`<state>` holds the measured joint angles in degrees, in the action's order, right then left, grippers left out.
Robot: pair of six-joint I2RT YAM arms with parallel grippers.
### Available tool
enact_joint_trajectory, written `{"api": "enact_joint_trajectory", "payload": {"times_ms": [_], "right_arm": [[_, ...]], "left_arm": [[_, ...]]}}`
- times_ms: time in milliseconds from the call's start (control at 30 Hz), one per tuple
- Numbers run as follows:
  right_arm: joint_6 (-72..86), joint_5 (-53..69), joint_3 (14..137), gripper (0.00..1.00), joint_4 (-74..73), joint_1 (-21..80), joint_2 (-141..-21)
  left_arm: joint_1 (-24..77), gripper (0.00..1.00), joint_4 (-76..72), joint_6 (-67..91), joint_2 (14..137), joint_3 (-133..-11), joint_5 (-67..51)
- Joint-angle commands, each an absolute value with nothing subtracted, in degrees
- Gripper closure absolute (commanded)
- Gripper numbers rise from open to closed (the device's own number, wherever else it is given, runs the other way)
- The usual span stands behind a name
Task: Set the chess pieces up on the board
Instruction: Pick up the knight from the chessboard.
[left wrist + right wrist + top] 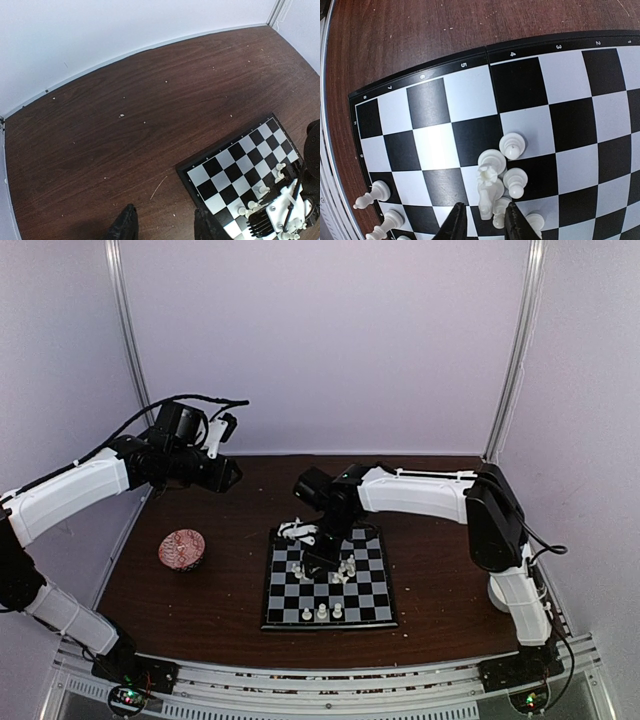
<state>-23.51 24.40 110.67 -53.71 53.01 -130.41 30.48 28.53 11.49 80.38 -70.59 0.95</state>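
- Progress, as I judge it: early; only a few of the chess pieces (512,145) stand in any order; three sit in a row on squares along the near edge of the board (372,592) in the top view.
- Left to do: a loose cluster crowds the middle squares, some pieces upright, one tall piece (486,192) leaning or lying among them; these need spreading onto home squares; most squares are bare.
- Look of the pieces: tiny, cream-white, glossy plastic, some straddling the lines between squares; no dark pieces show in any view.
- The board: flat, black and pale checks, thin black rim with small numbers; it lies on the brown bench (230,590), about mid-bench, with a patterned bowl (182,548) well apart to its left.
- Right gripper (485,215): low over the cluster, fingers partly spread either side of the tall piece; dark board shows between one finger and the piece, so I judge nothing pinched yet.
- Left gripper (165,227): raised over bare bench beyond the board's far left corner, fingers spread, nothing between them.
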Motion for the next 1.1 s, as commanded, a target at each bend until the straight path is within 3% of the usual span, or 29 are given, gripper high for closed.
{"api": "enact_joint_trajectory", "payload": {"times_ms": [0, 333, 700, 1067], "right_arm": [[-23.0, 25.3, 112.6, 0.73, -54.4, 53.7, -131.3], [-22.9, 24.9, 114.1, 0.8, -54.8, 54.0, -133.0], [-22.5, 24.4, 114.2, 0.97, -55.2, 54.0, -132.4], [-21.3, 26.2, 111.0, 0.99, -54.6, 54.0, -122.4]], "left_arm": [[30.5, 0.61, 26.9, 11.3, 79.9, -71.4, -0.1], [30.5, 0.61, 26.8, 11.0, 80.6, -71.4, -0.9], [30.5, 0.61, 27.0, 10.7, 81.3, -71.6, -1.2], [30.5, 0.6, 27.5, 10.2, 82.2, -72.2, -0.5]]}}
